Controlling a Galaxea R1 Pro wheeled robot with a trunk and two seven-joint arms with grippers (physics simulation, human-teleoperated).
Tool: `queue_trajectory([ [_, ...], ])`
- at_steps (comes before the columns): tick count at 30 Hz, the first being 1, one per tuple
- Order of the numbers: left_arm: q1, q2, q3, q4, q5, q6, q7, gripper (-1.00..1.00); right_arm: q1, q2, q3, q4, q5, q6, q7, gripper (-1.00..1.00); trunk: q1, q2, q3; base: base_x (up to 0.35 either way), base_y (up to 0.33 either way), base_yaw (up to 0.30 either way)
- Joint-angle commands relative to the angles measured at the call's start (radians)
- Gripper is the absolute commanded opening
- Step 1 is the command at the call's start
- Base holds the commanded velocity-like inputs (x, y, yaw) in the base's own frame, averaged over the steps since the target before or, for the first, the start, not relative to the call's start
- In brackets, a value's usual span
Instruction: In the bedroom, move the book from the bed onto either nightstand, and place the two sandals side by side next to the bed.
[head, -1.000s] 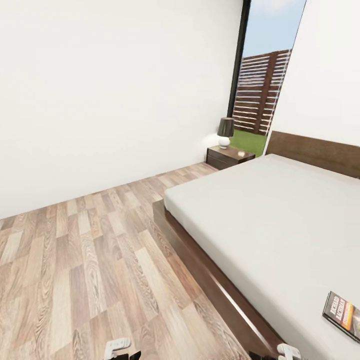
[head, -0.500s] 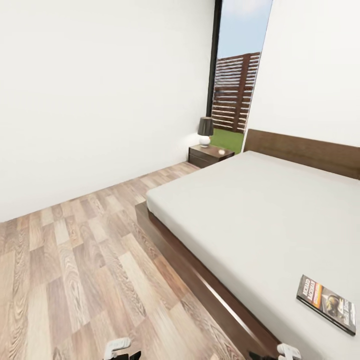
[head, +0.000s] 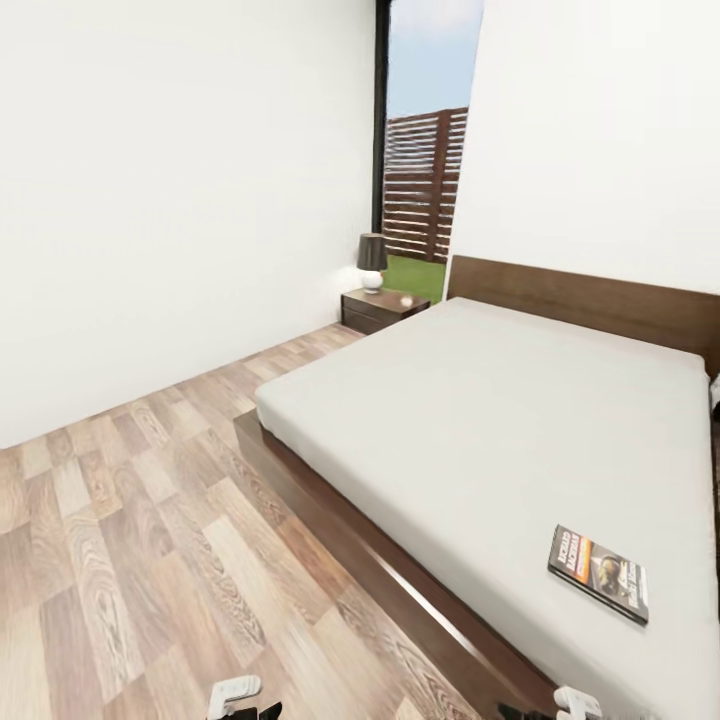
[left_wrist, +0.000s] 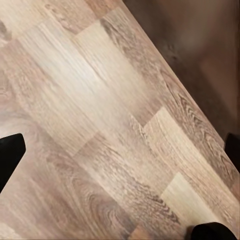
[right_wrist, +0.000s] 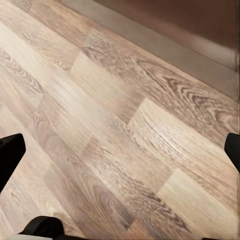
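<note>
Head view: book (head: 598, 573) lies flat on the bed (head: 500, 420) near its near-right edge, nightstand (head: 384, 309) far-left by the headboard, both grippers empty with fingers spread over wood floor (head: 150, 520), so approach step; next, close in and reach the book.

Even daylight is filling the bedroom (head: 180, 200), coming in through the tall window (head: 425, 150) at the far corner and washing the white walls nearly flat. The bed (head: 480, 420) is casting only a faint shadow on the floor (head: 130, 520). Straight lines are leaning toward the head view's edges. Both wrist views are looking soft, the dark bed frame blurring.
</note>
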Motion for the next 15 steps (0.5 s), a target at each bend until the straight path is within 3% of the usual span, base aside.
queue_trajectory([
  [1, 0.000, 0.000, 0.008, 0.001, -0.011, -0.005, -0.002, 1.00, -0.001, 0.001, -0.008, -0.001, 0.005, 0.006, 0.005, 1.00, 0.000, 0.000, -0.001, 0.000, 0.000, -0.251],
  [15, 0.000, 0.000, 0.008, 0.001, -0.011, -0.005, -0.002, 1.00, -0.001, 0.001, -0.008, -0.001, 0.005, 0.006, 0.006, 1.00, 0.000, 0.000, -0.001, 0.000, 0.000, -0.251],
])
